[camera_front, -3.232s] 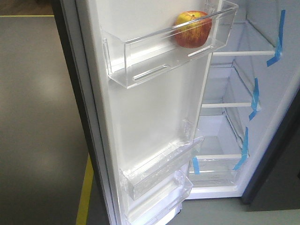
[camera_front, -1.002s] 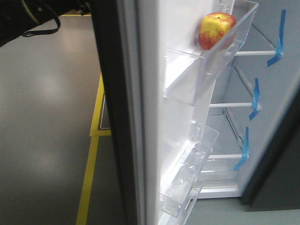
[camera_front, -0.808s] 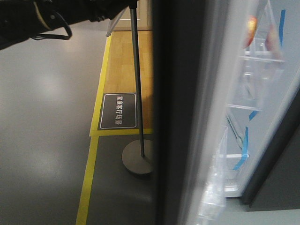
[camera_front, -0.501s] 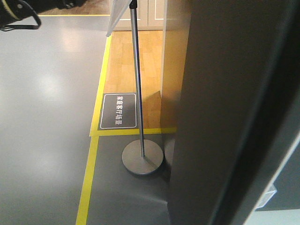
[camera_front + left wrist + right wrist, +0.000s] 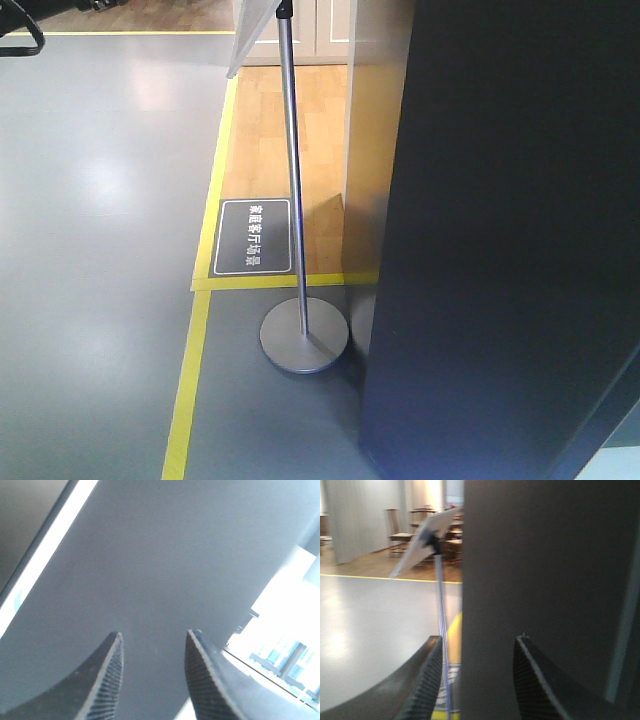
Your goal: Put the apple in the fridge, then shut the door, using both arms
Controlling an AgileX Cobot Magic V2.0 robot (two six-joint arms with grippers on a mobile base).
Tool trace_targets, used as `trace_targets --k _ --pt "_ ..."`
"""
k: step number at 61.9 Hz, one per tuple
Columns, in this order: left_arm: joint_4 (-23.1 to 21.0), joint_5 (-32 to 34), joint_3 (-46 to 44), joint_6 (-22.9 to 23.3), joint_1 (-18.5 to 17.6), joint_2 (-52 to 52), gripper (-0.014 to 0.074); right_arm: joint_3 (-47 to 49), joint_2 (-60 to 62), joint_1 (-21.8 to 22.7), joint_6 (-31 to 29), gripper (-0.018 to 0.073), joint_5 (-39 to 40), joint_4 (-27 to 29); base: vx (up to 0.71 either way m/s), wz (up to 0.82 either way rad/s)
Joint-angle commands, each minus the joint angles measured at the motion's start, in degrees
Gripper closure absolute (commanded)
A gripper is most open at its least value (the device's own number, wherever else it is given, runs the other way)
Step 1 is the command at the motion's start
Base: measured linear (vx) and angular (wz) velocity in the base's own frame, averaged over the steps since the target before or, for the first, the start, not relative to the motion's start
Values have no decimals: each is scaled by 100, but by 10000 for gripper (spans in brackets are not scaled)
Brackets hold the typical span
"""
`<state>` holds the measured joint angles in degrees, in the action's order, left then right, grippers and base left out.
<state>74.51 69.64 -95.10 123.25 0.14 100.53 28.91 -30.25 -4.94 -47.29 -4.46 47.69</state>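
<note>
Fridge door [image 5: 500,230] looks still partly open, dark grey face filling the right side. Apple's not visible anywhere. Left pincer [image 5: 152,672] and right pincer [image 5: 477,675] both spread wide, holding nothing.

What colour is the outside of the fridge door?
Dark grey, nearly black. The door shows best in the exterior front-facing view.

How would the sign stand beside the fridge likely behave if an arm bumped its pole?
The sign stand probably resists sliding: its round metal base sits flat and looks heavy. It may still sway or tip, since the thin pole is tall and carries a tilted board on top. The pole looks stiff.
</note>
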Motion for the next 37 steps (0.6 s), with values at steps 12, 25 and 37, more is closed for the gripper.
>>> trace_targets --k 12,25,37 --pt "-411 153 -170 9 10 -288 311 1119 -2066 26 -524 209 2274 64 0 0" --pt "-363 -214 -170 9 10 -288 311 1974 -3364 26 -575 209 2725 107 0 0" --pt "154 -648 -170 9 10 -288 311 2573 -4135 26 -575 209 2918 124 0 0"
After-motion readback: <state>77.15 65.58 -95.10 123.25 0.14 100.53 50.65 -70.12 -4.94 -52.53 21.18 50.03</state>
